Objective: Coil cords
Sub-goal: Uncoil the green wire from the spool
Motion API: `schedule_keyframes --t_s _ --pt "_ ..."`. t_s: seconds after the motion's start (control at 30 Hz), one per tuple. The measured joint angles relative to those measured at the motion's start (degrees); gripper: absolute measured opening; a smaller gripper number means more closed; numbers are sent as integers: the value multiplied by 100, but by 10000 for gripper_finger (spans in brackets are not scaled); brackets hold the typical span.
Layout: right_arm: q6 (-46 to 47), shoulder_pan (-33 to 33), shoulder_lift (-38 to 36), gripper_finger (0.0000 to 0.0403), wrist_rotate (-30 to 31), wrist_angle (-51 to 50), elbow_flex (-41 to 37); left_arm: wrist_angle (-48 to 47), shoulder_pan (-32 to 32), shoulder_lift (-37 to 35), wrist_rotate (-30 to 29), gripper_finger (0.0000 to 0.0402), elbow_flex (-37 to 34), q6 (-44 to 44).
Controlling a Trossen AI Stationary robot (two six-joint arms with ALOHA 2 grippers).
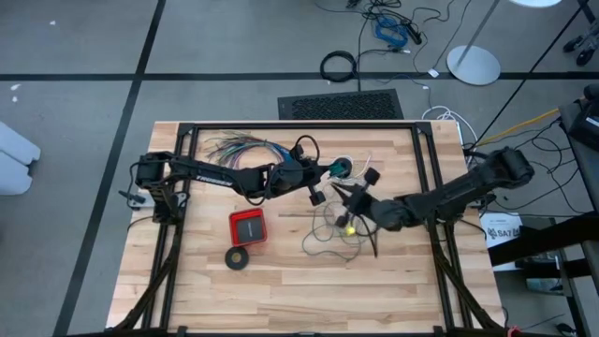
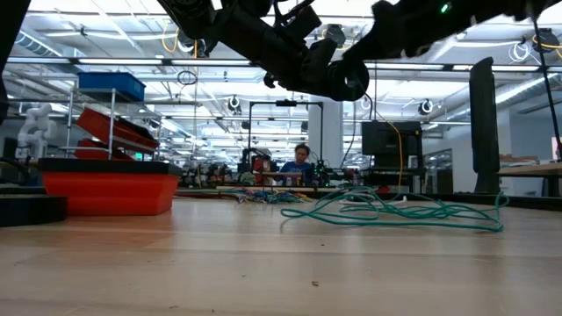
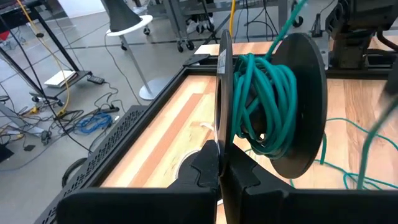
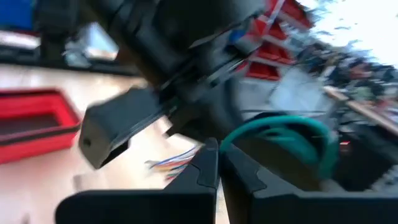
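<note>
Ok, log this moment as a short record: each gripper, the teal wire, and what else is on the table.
left gripper: shut on the black spool's flange
spool: held above the table, teal-green wire wound on it
loose wire: tangle lying on the table
right gripper: shut, near the spool; grip on wire unclear
also on table: red box, black ring, many-coloured wires

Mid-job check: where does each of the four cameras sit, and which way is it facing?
High: overhead, facing down; both arms, wooden table.
Low: table height, facing the room; arms overhead, loose teal-green wire.
Left wrist: left gripper shut on black spool.
Right wrist: shut right gripper facing left arm.
Shared: teal wire, every view.
</note>
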Motion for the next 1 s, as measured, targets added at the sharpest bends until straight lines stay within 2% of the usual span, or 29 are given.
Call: schedule_keyframes --t_s 0.07,0.17,0.3,0.4,0.47,0.63,0.77,1.0 --pt "131 137 -165 1 410 -297 0 2 0 0 0 0 0 0" --pt "1233 147 -428 1 417 -1419 2 2 0 0 -2 0 0 1" --pt "2900 -73 -539 1 -370 -3017 2 2 0 0 -5 0 0 0" --pt "3478 -219 -438 0 -1204 -3427 0 34 0 0 -9 0 0 2" --pt "3483 -226 -306 0 -1733 -3317 0 109 2 0 -12 0 0 3" --pt "2924 -172 27 0 -2711 -2219 0 196 33 0 -17 0 0 2" --pt "2227 -8 103 0 -2857 -1519 0 115 39 0 -41 0 -1 2" --pt "1078 282 -44 0 -2636 -670 0 5 39 0 -41 0 0 0"
